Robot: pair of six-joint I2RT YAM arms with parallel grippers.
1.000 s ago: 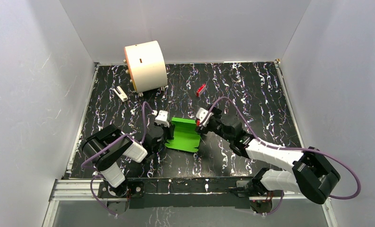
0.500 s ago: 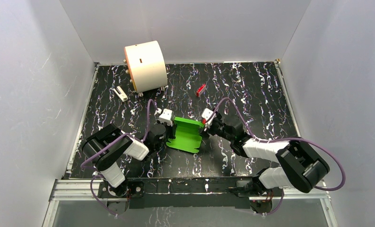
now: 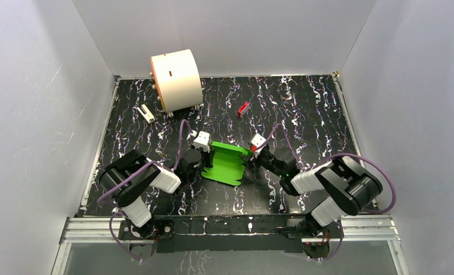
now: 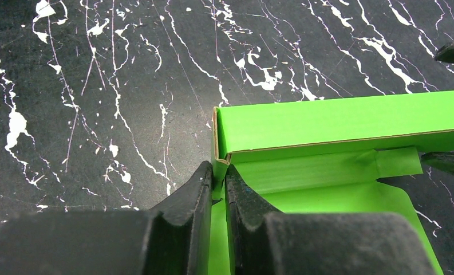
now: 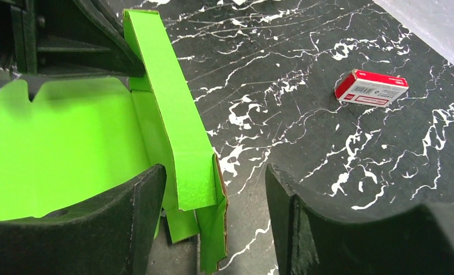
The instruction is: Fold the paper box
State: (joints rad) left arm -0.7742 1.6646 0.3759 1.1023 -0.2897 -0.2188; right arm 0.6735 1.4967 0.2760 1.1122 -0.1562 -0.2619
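The bright green paper box [image 3: 224,162] lies partly folded mid-table, its far wall raised. In the left wrist view the box [image 4: 333,123] shows its raised wall and inner flap. My left gripper [image 3: 204,150] [image 4: 218,172] is shut on the box's left corner flap. My right gripper [image 3: 248,156] [image 5: 216,189] is open, its jaws standing either side of the box's right end [image 5: 178,143], whose end flap hangs between them without being pinched.
A large cream cylinder [image 3: 176,79] stands at the back left. A small red block [image 3: 243,108] [image 5: 371,89] lies beyond the box. A small white piece [image 3: 146,113] lies at the left. The white walls enclose the black marbled table [image 3: 316,120].
My right arm has lowered and turned its gripper at the box's right end. The box's far wall has stayed raised. The left gripper has shifted slightly right.
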